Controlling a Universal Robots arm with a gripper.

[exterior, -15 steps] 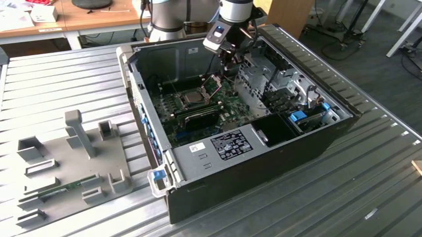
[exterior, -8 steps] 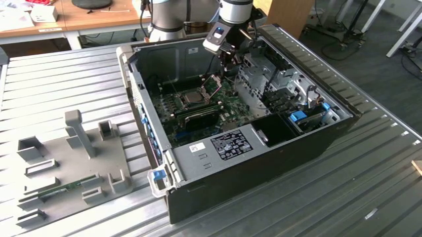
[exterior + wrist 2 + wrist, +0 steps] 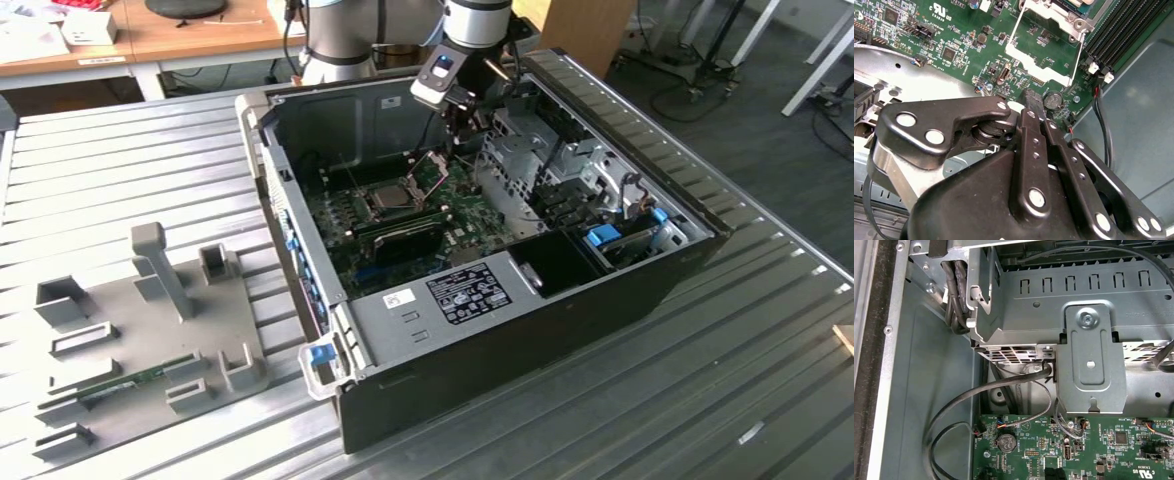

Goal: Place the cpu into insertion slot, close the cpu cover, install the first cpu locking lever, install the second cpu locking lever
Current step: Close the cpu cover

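One pincer (image 3: 458, 118), fingers drawn together on nothing, reaching into the open computer case (image 3: 534, 330) on the table (image 3: 134, 160).
In the exterior view the cpu (image 3: 395, 198) lies in the insertion slot (image 3: 375, 207) on the green board, and the cpu cover (image 3: 430, 168) stands tilted up beside it. In the second wrist view the pincer's (image 3: 1035, 102) tips hang near the cover's (image 3: 1034, 59) edge, just beside a coin battery (image 3: 1052, 100); I cannot tell whether they touch anything.
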